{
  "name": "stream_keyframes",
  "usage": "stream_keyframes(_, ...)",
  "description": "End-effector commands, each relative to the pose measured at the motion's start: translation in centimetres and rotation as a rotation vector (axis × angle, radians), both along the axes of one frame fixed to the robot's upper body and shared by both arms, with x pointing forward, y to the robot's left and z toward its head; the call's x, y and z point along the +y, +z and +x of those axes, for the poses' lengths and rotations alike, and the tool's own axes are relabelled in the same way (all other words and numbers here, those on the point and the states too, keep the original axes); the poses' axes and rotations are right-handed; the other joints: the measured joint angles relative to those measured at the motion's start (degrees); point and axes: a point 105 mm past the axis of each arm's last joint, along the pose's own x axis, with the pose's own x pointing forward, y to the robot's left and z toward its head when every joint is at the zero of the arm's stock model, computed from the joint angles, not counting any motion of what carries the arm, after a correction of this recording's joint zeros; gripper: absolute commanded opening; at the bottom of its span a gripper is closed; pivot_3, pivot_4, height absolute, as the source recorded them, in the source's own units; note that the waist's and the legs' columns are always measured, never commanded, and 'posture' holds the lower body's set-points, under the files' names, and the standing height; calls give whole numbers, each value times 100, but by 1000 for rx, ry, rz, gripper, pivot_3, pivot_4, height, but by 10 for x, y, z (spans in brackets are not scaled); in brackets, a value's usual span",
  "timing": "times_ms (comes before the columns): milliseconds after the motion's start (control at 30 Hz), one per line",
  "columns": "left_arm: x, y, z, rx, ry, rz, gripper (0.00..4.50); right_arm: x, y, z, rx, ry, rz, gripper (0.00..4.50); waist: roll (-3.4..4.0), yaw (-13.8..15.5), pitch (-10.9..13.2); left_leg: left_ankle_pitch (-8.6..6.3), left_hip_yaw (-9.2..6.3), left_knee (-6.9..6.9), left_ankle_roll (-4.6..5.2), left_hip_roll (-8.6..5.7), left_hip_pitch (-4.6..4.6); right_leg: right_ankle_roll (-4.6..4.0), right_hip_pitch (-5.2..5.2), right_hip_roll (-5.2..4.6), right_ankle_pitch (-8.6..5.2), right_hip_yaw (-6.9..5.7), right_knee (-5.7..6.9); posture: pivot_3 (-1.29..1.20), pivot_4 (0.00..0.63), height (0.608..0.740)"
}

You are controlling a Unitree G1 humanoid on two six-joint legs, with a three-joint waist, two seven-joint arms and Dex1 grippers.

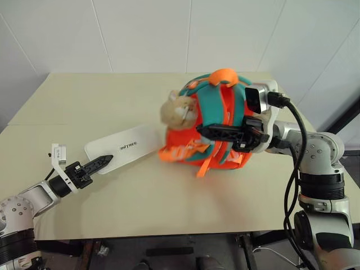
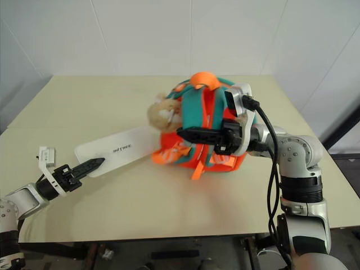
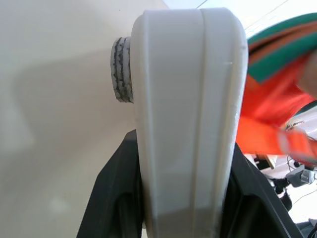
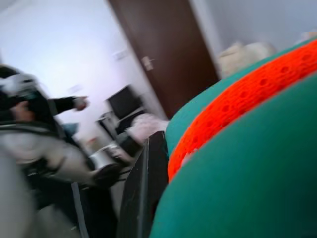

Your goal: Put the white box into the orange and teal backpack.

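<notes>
Small dark lettering stood on the top face of the white box point(image 1: 125, 147), which the left gripper held above the table; in both eye views it appeared to read "UNITREE", though the letters were too small for a sure reading. White markings showed on the orange webbing at the base of the orange and teal backpack point(image 2: 203, 138), smeared and illegible. No other text, number, label or sign could be read: none on the plush charm, none on either robot arm, and none in the wrist views, where the box's rim and the backpack's straps carried no print.
</notes>
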Motion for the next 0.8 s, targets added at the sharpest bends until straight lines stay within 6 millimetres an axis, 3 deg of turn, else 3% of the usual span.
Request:
stream_keyframes(33, -7, 27, -17, -121, -68, 33, 1339, -4, -22, -16, 23, 40, -107, 35, -1, 52, 0, -4, 2, 3, 1, -1, -1, 0, 1, -2, -1, 0, -7, 0, 150, 740)
stream_keyframes(167, -12, 32, -30, -165, -99, 106, 1339, -16, -48, 5, 48, -56, -193, 35, -4, 109, 0, -8, 13, 13, 5, -2, -3, 2, 3, -6, 1, 1, -22, 0, 150, 740)
stream_keyframes(267, -5, 48, -41, -254, -68, 115, 1339, -25, -59, 22, 36, -116, -232, 35, -8, 98, 2, -8, 14, 15, 5, -1, 0, 1, 2, -5, 1, 1, -21, 0, 150, 740)
stream_keyframes(467, 9, 74, -69, -366, -30, 124, 1339, -27, -68, 30, 39, -124, -249, 35, -10, 100, 3, -17, 16, 13, 6, 0, -2, -3, 0, -6, -3, 2, -22, 0, 150, 740)
stream_keyframes(600, 2, 85, -87, -409, -85, 156, 1339, -28, -77, 40, 48, -135, -277, 35, -12, 105, 3, -24, 18, 13, 6, 1, -3, -5, 0, -7, -8, 2, -26, 0, 150, 740)
stream_keyframes(800, -12, 85, -100, -406, -169, 210, 1339, -22, -80, 56, 32, -137, -267, 35, -13, 94, 3, -25, 21, 17, 7, 2, -1, -7, 1, -7, -8, 2, -25, 0, 150, 740)
